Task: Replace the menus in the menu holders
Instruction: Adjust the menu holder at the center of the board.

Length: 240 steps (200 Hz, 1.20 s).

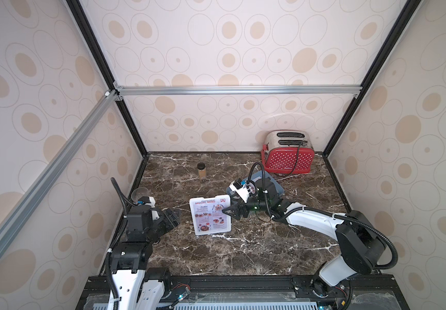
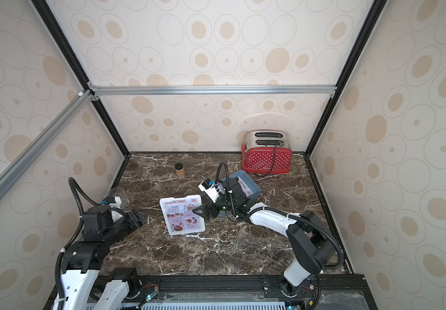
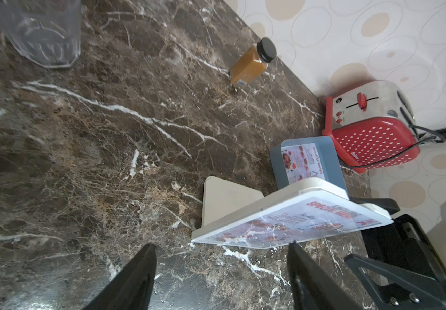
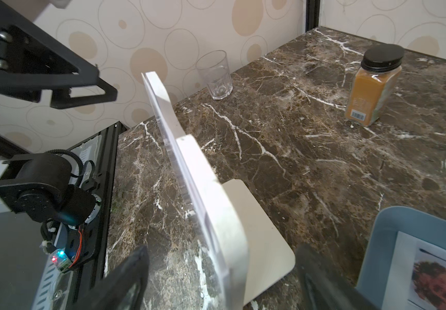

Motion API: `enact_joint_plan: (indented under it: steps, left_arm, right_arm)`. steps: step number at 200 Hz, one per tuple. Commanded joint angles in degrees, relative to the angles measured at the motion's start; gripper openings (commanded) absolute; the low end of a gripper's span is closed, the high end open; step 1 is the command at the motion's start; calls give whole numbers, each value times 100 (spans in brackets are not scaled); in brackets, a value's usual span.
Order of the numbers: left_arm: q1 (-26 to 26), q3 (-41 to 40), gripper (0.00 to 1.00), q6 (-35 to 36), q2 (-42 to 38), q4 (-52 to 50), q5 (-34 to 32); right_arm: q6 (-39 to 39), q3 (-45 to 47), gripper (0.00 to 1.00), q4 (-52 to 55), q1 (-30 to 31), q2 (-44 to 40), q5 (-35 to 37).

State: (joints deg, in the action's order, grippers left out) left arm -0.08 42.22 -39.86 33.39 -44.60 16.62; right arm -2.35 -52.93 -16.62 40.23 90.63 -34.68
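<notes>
The menu holder (image 1: 209, 216), a whitish acrylic stand, is upright in the middle of the marble table with one menu (image 1: 208, 214) behind its slanted face. A second menu (image 3: 302, 163) lies in the grey-blue tray (image 3: 326, 161) behind it. My left gripper (image 1: 177, 214) hovers open just left of the holder, nothing between its fingers; in the left wrist view the holder's lower corner (image 3: 197, 236) sits just ahead of them. My right gripper (image 4: 221, 249) is open, its jaws on either side of the holder's right edge (image 4: 203, 188) with gaps on both sides.
A red dotted toaster (image 1: 287, 158) stands at the back right with its cord trailing. A spice jar (image 1: 202, 171) stands at the back left and a clear glass (image 1: 140, 194) by the left wall. Patterned walls close in three sides.
</notes>
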Motion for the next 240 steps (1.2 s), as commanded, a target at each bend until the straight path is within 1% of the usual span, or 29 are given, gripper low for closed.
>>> enact_joint_plan:
  steps: [1,21,30,35,64,134,168,219,228,240]
  left_arm:
    - [-200,-55,74,-164,228,284,158]
    - [-590,-133,73,-215,540,655,-16]
    - [-688,-159,72,-276,687,795,-36]
    - [-717,-184,72,-305,767,1036,-26]
    - [-725,-271,69,-306,1121,1556,-60]
    - [-757,-380,66,-196,1716,2120,97]
    - [-818,-380,66,-172,1820,2201,131]
    - [-850,-521,66,-176,1757,2361,199]
    - [-850,-553,67,-183,1768,2417,248]
    - [-875,-577,66,-201,1817,2518,342]
  right_arm:
    - [86,-35,85,-137,79,-16,-319]
    - [112,-44,82,-157,134,-3,-406]
    - [115,-29,81,-150,152,-22,-418]
    - [115,-17,81,-152,162,-35,-428]
    - [118,88,78,-75,264,-114,-502]
    - [157,473,77,92,598,-532,-310]
    - [197,578,77,264,721,-710,-264]
    - [173,737,77,584,824,-1104,-70]
    - [134,772,77,652,826,-1196,31]
    - [57,804,75,806,825,-1347,358]
